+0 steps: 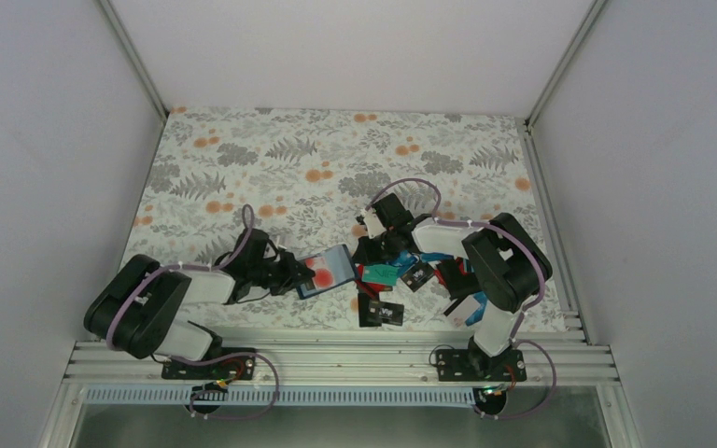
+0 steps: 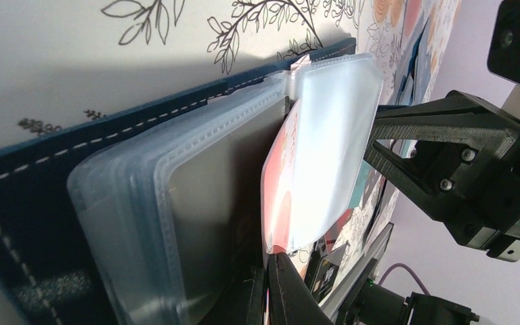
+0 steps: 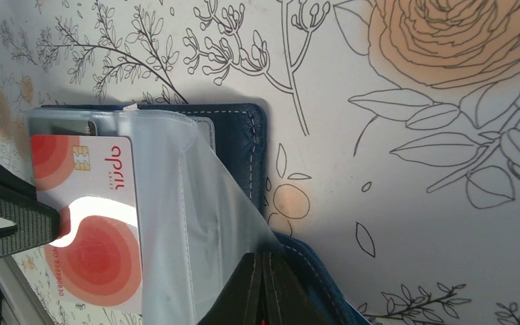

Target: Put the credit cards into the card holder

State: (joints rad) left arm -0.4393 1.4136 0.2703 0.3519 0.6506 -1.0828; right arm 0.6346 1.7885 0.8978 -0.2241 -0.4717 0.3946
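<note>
1. Left gripper (image 1: 291, 273): clamps red-and-white card by its left edge, at open card holder, between the arms.
2. Right gripper (image 3: 261, 288): pinches one clear sleeve (image 3: 196, 203), fingers pressed together.
3. Inside sleeve: red-and-white card (image 3: 88, 223); other credit cards (image 1: 387, 277) piled just beside.

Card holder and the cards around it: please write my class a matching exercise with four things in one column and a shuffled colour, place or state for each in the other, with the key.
Things
1. card holder
2. chip card
3. clear sleeve
4. teal card

Descriptions
a. lying loose, outside the holder
b. navy blue with pale stitching
c. white with red circles, tucked into a pocket
d. see-through, lifted away from the cover

Pairs: 1-b, 2-c, 3-d, 4-a
</note>
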